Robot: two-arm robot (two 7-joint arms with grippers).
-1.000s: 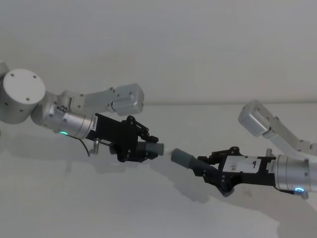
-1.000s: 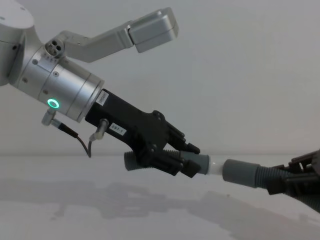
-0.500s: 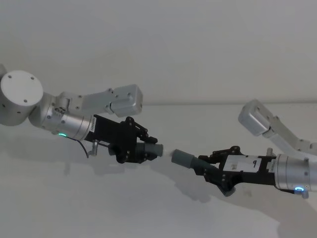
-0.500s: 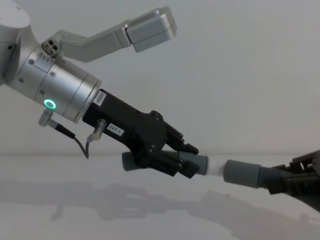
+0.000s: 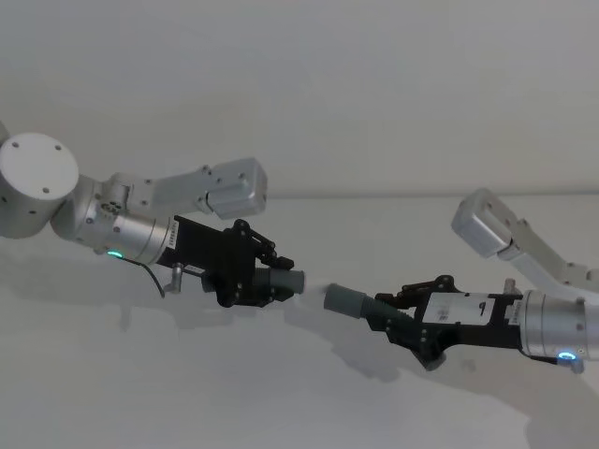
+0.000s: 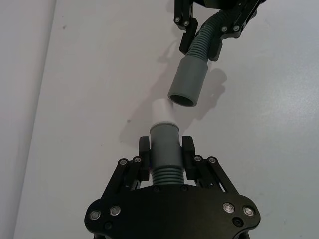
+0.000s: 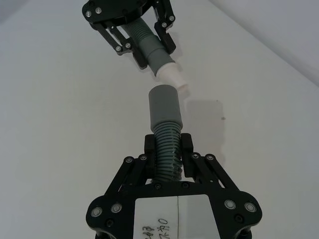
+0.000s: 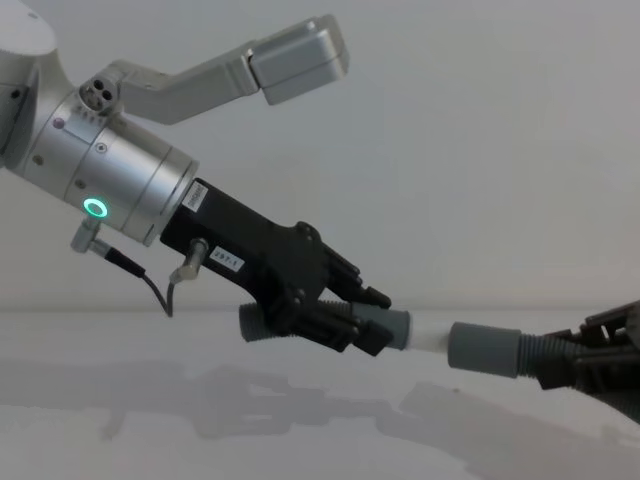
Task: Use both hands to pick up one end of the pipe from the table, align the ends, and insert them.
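Above the table point(image 5: 187, 393), the left gripper point(image 6: 166, 149) is clamped on the short pipe piece point(image 6: 164, 144), its white tip point(image 6: 162, 111) just outside the socket cuff point(image 6: 188, 85) of the longer piece point(image 7: 168, 144), which the right gripper point(image 7: 168, 146) grips.

Text to read is scarce here. On the right end effector point(image 7: 168, 149), a white label point(image 7: 178, 217) on the black body just behind the fingers carries handwritten characters cut off by the frame edge, something like "243", not certain. On the left end effector point(image 8: 375, 325), a small white sticker point(image 8: 227, 262) on the black housing behind the fingers has printed digits too small to read.
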